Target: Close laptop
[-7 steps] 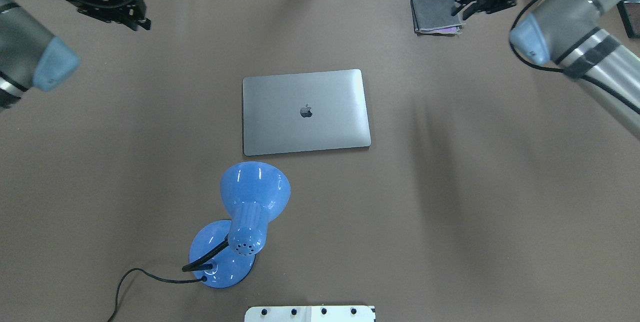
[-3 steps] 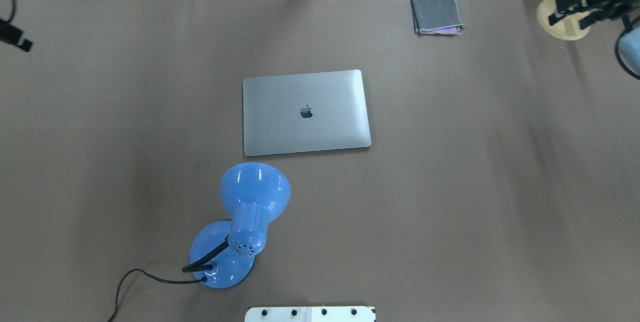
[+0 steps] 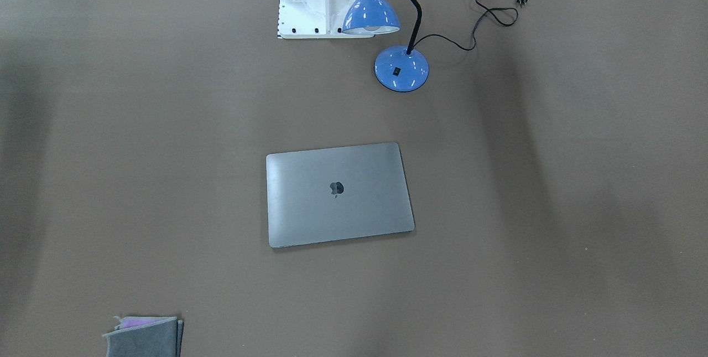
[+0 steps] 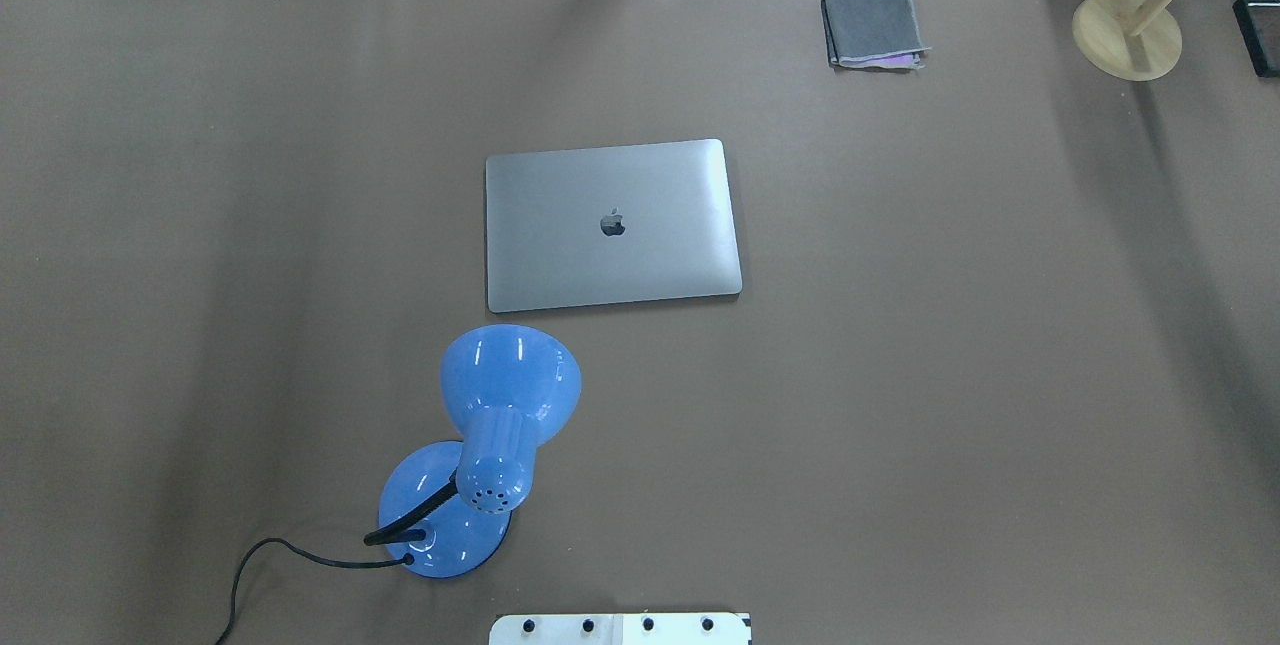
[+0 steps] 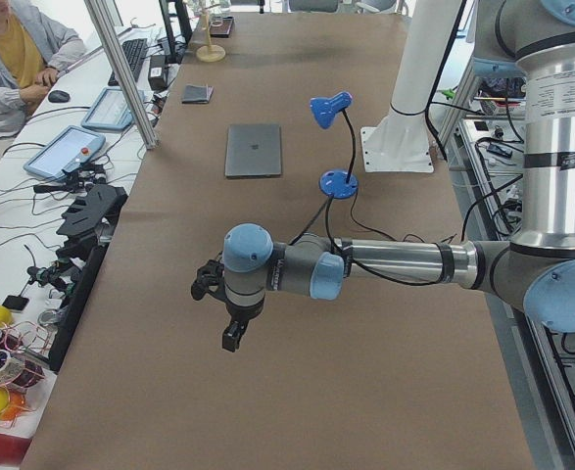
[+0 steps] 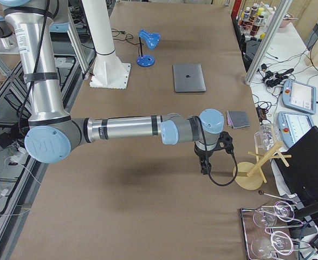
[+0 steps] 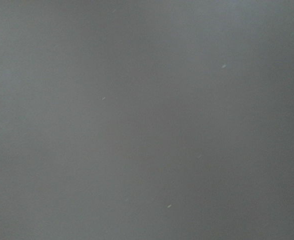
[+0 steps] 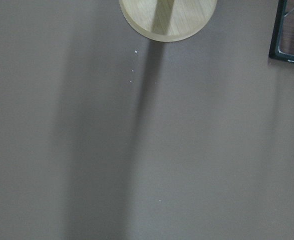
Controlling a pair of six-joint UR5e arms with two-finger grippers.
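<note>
The grey laptop (image 4: 612, 223) lies shut and flat at mid-table, lid up with the dark apple logo showing; it also shows in the front view (image 3: 337, 193). Neither gripper shows in the overhead or front view. My left gripper (image 5: 230, 338) hangs over bare table far to the laptop's left, seen only in the exterior left view. My right gripper (image 6: 205, 168) hangs near the wooden stand (image 6: 251, 176), far to the laptop's right, seen only in the exterior right view. I cannot tell whether either is open or shut. Both wrist views show no fingers.
A blue desk lamp (image 4: 505, 395) with a black cord stands just in front of the laptop. A grey felt pouch (image 4: 872, 28) lies at the back right. The wooden stand's base (image 4: 1127, 33) is at the far right corner. The white robot base (image 4: 620, 628) is at the near edge.
Both arms have swung outward and left the overhead view, the left one to the left, the right one to the right. The laptop has not moved.
</note>
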